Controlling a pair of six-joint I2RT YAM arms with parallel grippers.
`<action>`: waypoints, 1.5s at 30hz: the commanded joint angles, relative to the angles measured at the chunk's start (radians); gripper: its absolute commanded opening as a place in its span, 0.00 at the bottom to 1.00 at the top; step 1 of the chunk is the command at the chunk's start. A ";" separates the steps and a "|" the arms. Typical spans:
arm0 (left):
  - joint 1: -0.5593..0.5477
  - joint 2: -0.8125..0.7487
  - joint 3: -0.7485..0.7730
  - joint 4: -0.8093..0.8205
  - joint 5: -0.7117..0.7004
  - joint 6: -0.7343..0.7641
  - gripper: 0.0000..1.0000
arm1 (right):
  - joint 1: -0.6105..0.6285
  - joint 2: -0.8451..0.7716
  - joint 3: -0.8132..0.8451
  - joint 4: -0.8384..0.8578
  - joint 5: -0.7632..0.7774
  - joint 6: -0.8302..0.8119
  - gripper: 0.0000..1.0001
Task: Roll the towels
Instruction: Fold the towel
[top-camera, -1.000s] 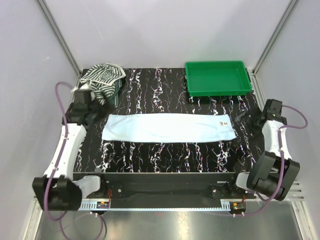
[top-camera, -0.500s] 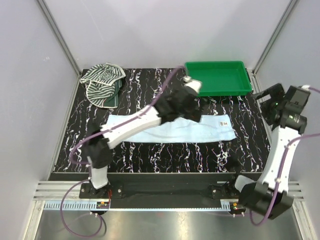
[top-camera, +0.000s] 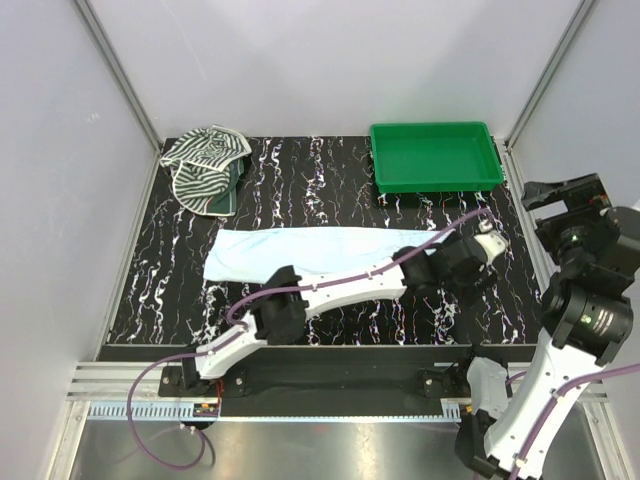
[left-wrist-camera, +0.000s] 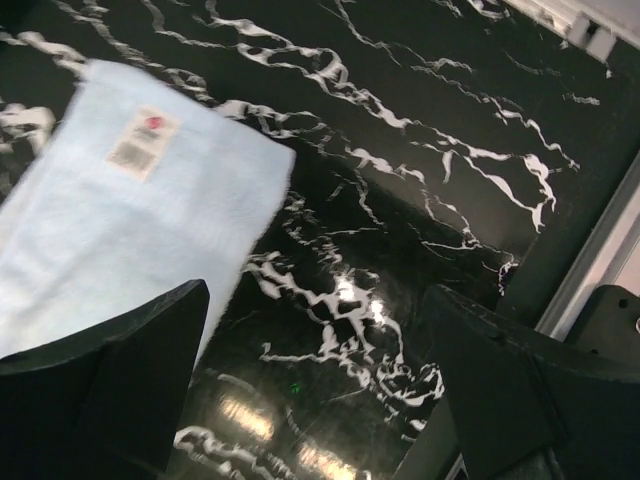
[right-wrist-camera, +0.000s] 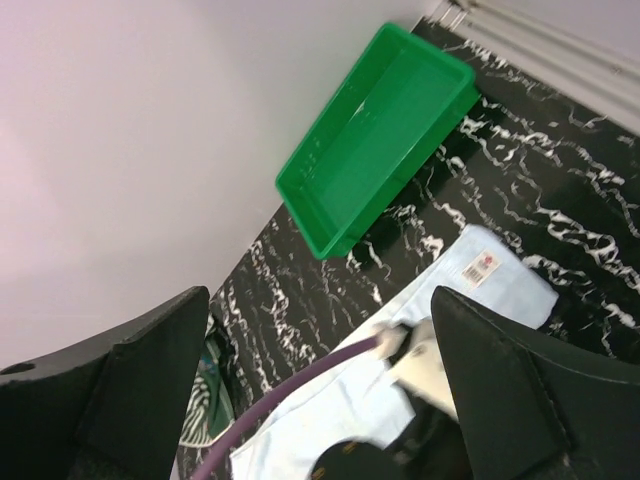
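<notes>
The pale blue towel (top-camera: 300, 252) lies flat along the middle of the table. Its labelled right end shows in the left wrist view (left-wrist-camera: 150, 210) and the right wrist view (right-wrist-camera: 505, 290). The zebra-striped towel (top-camera: 205, 165) lies crumpled at the back left corner and shows small in the right wrist view (right-wrist-camera: 206, 406). My left arm reaches across the table; its gripper (top-camera: 470, 268) is open and empty, low over the bare table just past the blue towel's right end (left-wrist-camera: 320, 400). My right gripper (top-camera: 548, 195) is open and empty, raised high over the table's right edge (right-wrist-camera: 320, 400).
A green plastic tray (top-camera: 435, 155) stands empty at the back right, also in the right wrist view (right-wrist-camera: 380, 130). The left arm and its purple cable (top-camera: 350, 285) lie over the blue towel's near edge. Grey walls enclose the black marbled table (top-camera: 300, 180).
My left arm swung from the back left by the zebra towel across to the blue towel's right end. My right arm rose from low at the right edge to high above it.
</notes>
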 joint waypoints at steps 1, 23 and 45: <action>0.000 0.079 0.085 0.085 0.069 0.055 0.95 | 0.000 -0.056 -0.056 0.025 -0.087 0.066 1.00; 0.062 0.351 0.273 0.236 0.138 0.167 0.88 | 0.005 -0.038 -0.140 0.064 -0.131 0.027 1.00; 0.108 0.391 0.283 0.135 0.218 0.162 0.16 | 0.005 0.027 -0.215 0.173 -0.165 0.019 1.00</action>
